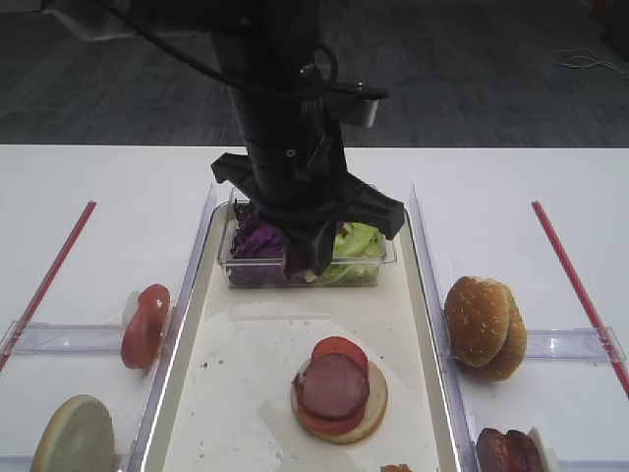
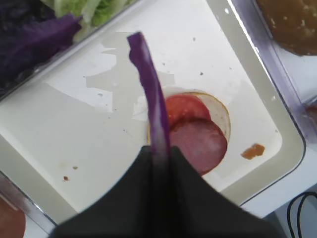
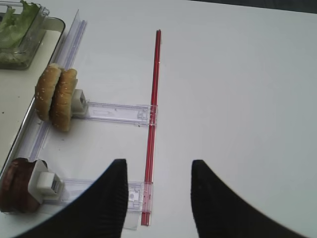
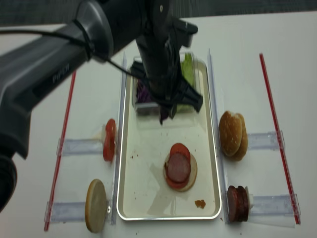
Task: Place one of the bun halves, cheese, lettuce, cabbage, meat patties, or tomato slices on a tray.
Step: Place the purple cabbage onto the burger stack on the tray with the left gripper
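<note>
My left gripper (image 2: 161, 151) is shut on a purple strip of cabbage (image 2: 151, 94), which sticks out past the fingertips above the cream tray (image 2: 74, 129). In the high view this gripper (image 1: 313, 258) hangs just in front of the clear tub. On the tray lies a bun half (image 1: 371, 413) topped with a tomato slice (image 1: 339, 348) and a meat patty (image 1: 334, 385). My right gripper (image 3: 158, 166) stands open and empty over the bare table, right of the bun halves (image 3: 55, 96) and meat patties (image 3: 15, 186). Lettuce (image 1: 359, 241) fills the tub's right side. Cheese is out of view.
The clear tub (image 1: 373, 267) sits at the tray's far end. Tomato slices (image 1: 145, 324) and a bun half (image 1: 74, 438) stand in clear racks on the left. A red strip (image 3: 152, 114) runs along the table on each side. A small orange smear (image 4: 200, 204) marks the tray's near end.
</note>
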Robot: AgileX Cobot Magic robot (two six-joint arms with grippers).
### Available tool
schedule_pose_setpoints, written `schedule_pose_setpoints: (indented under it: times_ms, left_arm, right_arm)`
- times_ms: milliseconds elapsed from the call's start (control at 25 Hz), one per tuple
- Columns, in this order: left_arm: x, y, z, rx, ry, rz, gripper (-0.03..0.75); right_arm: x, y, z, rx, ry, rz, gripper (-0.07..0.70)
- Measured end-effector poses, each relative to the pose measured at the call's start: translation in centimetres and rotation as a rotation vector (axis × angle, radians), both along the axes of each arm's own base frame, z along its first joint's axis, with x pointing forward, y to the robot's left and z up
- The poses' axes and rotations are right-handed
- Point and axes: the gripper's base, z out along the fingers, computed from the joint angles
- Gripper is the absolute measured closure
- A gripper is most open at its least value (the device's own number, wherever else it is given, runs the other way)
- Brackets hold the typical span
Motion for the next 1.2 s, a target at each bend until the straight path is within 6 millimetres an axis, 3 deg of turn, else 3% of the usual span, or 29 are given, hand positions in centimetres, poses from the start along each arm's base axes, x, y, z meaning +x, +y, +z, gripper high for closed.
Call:
schedule_pose_setpoints:
  times_ms: [560,760,920,1200]
  left_arm:
    - [-4.2,-1.7,-2.6,0.074,0.069,-0.101,0.683]
    - [-5.6,-1.7,-4.5,0.123,0.118,-0.116,0.683]
    - [-5.9,-1.6,-5.6,0.111,0.12,-0.111,0.683]
    - [-5.3,-2.5,-5.6,0.02,0.046,-0.096,0.683]
  right_arm:
    - [0.0,0.0,0.0,0.0,0.0,0.0,0.303]
    - [0.0,0.0,0.0,0.0,0.0,0.0,0.303]
    - [0.0,0.0,0.0,0.0,0.0,0.0,0.303]
    - [0.0,0.0,0.0,0.0,0.0,0.0,0.303]
